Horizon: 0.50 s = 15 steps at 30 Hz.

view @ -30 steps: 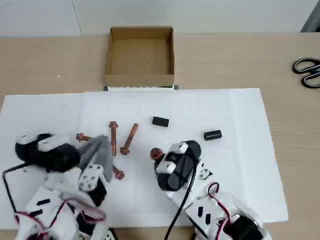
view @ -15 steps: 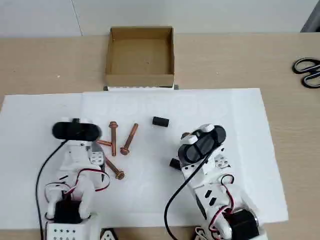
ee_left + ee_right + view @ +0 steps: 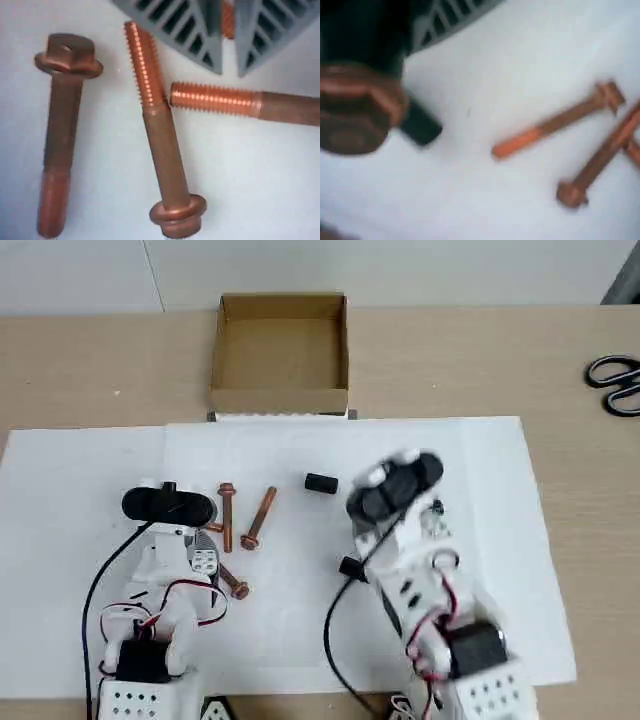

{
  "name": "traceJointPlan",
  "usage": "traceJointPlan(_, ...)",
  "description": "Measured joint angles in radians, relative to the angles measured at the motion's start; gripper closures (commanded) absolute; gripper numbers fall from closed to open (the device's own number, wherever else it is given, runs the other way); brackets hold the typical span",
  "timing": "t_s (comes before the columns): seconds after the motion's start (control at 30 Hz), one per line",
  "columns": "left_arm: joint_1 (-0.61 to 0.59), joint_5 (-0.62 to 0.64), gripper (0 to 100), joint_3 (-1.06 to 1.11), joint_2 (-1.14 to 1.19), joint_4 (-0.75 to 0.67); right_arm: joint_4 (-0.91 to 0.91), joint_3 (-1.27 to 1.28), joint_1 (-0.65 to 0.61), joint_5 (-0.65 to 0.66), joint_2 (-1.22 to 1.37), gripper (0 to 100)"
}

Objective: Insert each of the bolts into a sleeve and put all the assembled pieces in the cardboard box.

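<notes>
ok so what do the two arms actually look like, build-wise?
The left arm and right arm are white plastic, each carrying a black wrist camera housing, with red and white wires and a looping black cable. The right arm's finger is grey and ribbed.

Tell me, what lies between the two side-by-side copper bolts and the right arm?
A short black sleeve, alone on the white paper, touching neither bolts nor right arm; the high view shows it.
</notes>
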Motion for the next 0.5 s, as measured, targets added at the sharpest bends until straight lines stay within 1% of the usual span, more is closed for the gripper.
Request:
traceJointPlan(0.1, 0.0, 0.0, 99, 0.0, 0.0, 0.0, -0.107, -0.189, -0.005, 0.0, 0.27, 99.7)
traceJointPlan(0.2, 0.0, 0.0, 99, 0.0, 0.0, 0.0, -0.167, -0.417, -0.005, 0.0, 0.56, 99.7)
traceJointPlan(0.5, 0.0, 0.0, 99, 0.0, 0.0, 0.0, -0.201, -1.158, -0.005, 0.0, 1.344, 99.7)
